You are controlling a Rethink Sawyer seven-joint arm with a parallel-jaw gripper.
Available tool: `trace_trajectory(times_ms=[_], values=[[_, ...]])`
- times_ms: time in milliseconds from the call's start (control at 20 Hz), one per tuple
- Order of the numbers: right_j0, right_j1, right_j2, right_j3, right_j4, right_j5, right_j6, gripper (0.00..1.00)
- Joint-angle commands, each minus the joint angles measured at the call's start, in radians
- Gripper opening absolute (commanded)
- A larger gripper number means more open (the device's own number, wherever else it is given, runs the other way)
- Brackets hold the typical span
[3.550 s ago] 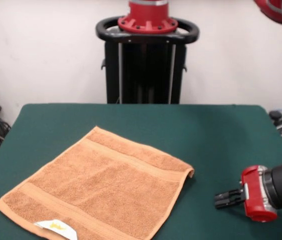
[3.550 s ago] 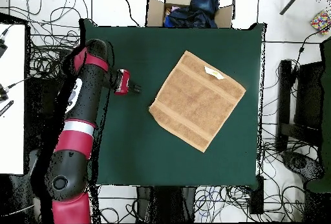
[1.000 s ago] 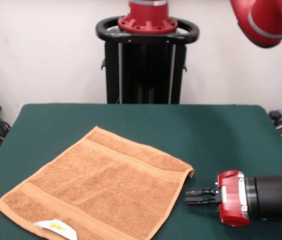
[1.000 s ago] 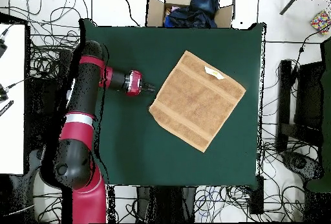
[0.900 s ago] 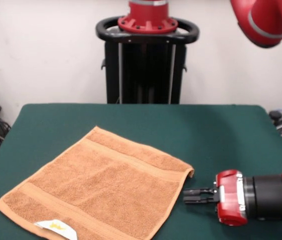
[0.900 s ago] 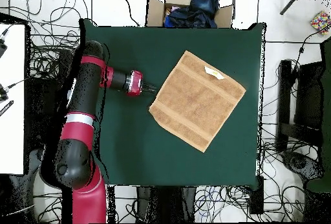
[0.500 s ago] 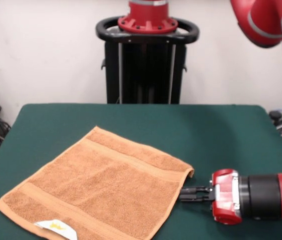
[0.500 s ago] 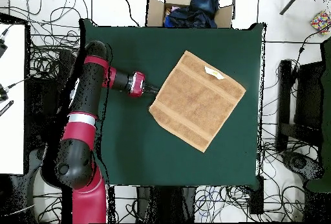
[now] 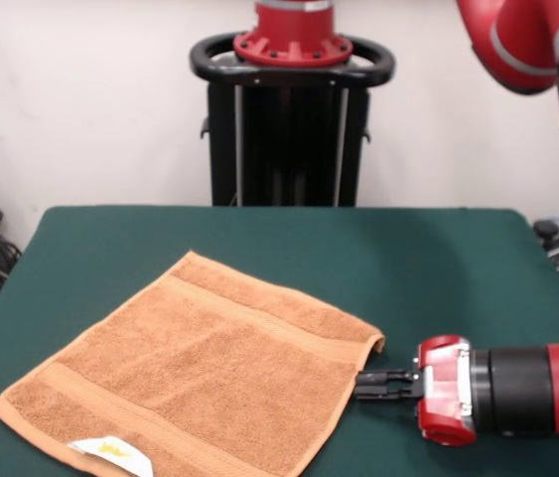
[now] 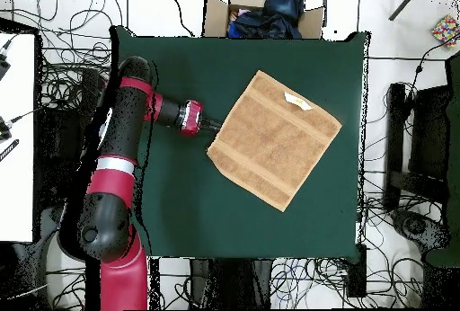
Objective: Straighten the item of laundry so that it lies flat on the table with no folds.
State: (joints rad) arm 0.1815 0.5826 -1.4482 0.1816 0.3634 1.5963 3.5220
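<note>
- Gripper (image 9: 360,385) low over table (image 9: 438,258), lying sideways; fingers nearly together, holding nothing.
- Towel (image 9: 200,373) edge just ahead of the tips, spread flat but for the near corner, folded under.

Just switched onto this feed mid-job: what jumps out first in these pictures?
The orange-tan towel catches the eye first: it lies spread out, turned diamond-wise on the dark green table, with a small white tag at its near edge in the front view. Next is the red and black gripper, held low and level, with its tips right at the towel's side edge near one corner.
</note>
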Motion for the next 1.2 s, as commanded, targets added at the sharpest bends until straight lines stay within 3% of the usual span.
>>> trace_trajectory(times_ms=[50,500,1200], values=[[-0.013,0.044,0.09,0.047,0.065,0.021,0.108,0.0],[-0.019,0.037,0.093,0.013,0.102,0.062,0.105,0.0],[-0.043,0.032,0.009,-0.067,0.242,0.128,0.15,0.0]])
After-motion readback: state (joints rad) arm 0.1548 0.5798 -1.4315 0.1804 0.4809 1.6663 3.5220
